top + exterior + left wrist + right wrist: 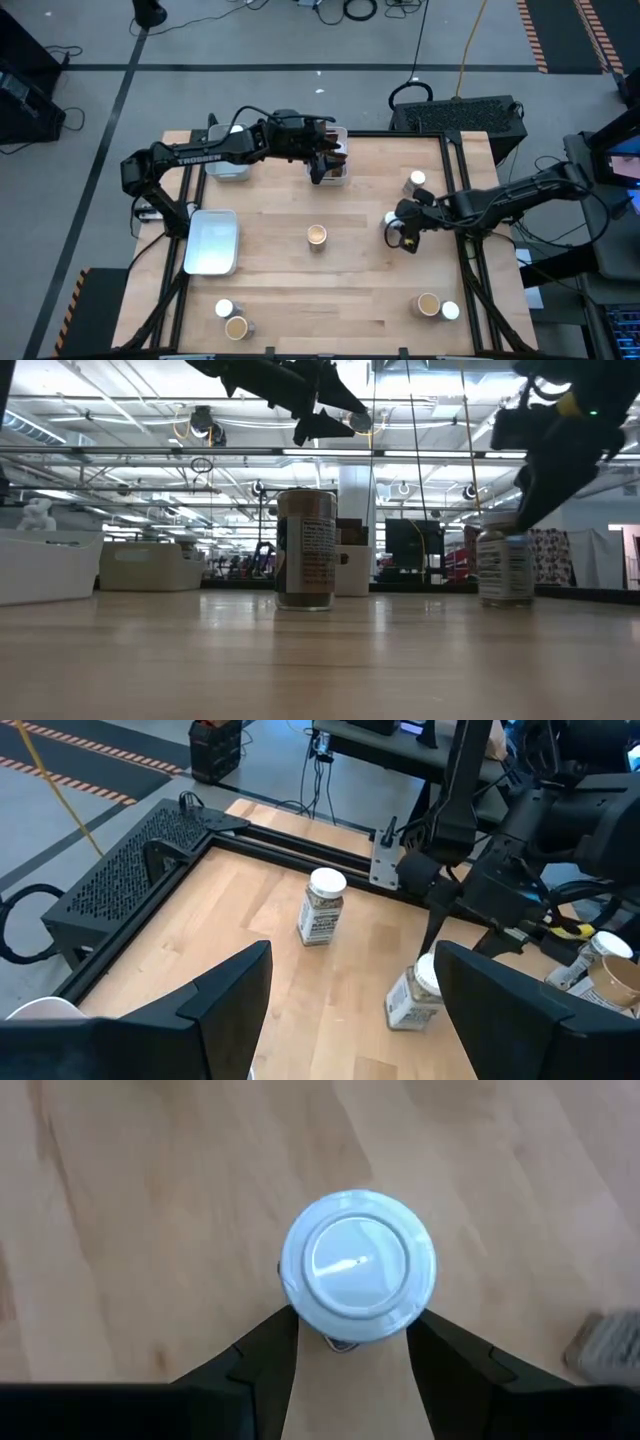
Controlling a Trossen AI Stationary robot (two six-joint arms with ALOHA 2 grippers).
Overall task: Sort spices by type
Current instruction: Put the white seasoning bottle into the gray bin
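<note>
inside far tray [343,133], brown packets [338,155]

A tan-topped jar [316,235] stands mid-table. Right of it, a white-topped jar [393,222] sits between the right gripper [397,233] fingers. The left gripper [322,160] hangs above the far tray [345,135], which seemingly holds packets.
</note>
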